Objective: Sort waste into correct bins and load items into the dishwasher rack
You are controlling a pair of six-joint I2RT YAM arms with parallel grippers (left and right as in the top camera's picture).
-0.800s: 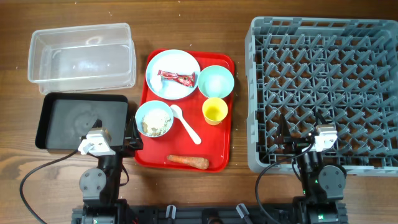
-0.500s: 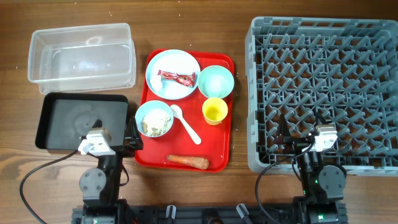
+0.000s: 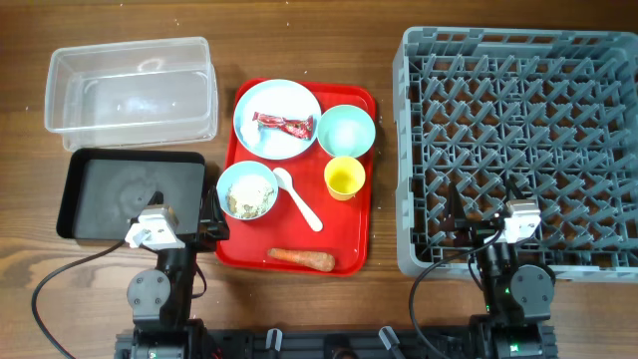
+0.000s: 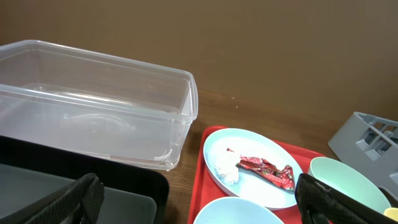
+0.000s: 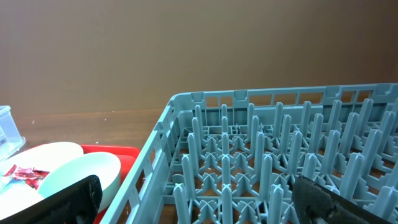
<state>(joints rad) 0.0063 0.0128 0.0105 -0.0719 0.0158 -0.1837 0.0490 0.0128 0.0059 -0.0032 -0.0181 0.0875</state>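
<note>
On the red tray, a pale blue plate [image 3: 277,105] carries the red candy wrapper [image 3: 284,125] and a small white scrap [image 4: 227,169]. Beside it are the pale green bowl [image 3: 346,130], yellow cup [image 3: 344,178], white spoon [image 3: 297,197], carrot piece [image 3: 301,258] and a light blue bowl [image 3: 247,189] of beige scraps. The clear tub [image 3: 131,90] and black tray [image 3: 130,194] lie left, and the grey rack [image 3: 518,150] stands right. My left gripper [image 3: 179,211] hangs open between black tray and red tray. My right gripper [image 3: 488,214] is open over the rack's near edge. Both are empty.
The flat red serving tray [image 3: 349,229] lies mid-table between the bins and the rack. Bare wooden table [image 3: 384,289] shows in front of it. Cables run from both arm bases at the near edge.
</note>
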